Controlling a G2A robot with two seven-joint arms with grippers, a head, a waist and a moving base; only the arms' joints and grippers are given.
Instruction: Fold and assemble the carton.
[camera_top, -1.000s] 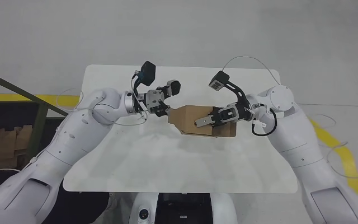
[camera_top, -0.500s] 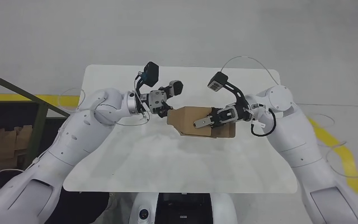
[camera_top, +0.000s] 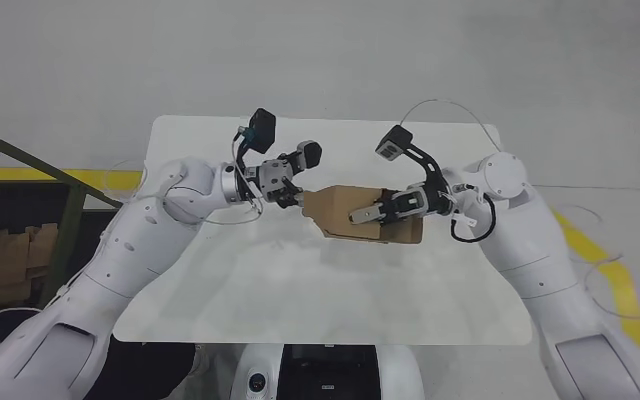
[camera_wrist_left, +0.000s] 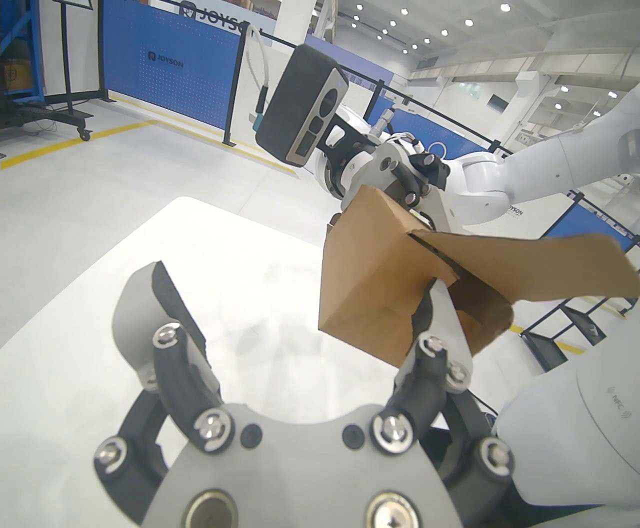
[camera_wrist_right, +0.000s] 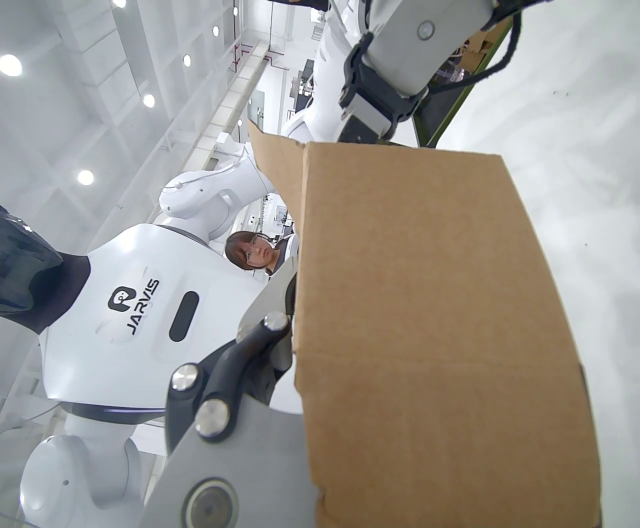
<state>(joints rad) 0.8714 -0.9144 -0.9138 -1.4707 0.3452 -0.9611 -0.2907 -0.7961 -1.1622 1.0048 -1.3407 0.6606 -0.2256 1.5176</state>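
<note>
Carton (camera_top: 335, 208) gripped over the middle of the counter (camera_top: 250, 290); end flap at risk.
Your right tool (camera_top: 368, 214) pinches one carton wall. Your left tool (camera_top: 300, 175) is spread wide, one finger (camera_wrist_left: 445, 320) touching the loose end flap (camera_wrist_left: 525, 265). Push off-centre and the flap likely creases, or the carton twists out of that single-wall pinch. The counter is smooth white, probably slippery. Grey floor, yellow floor line (camera_top: 100, 178), blue partitions (camera_wrist_left: 165, 65).

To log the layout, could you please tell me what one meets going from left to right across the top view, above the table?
left wrist camera → left gripper → carton
</note>
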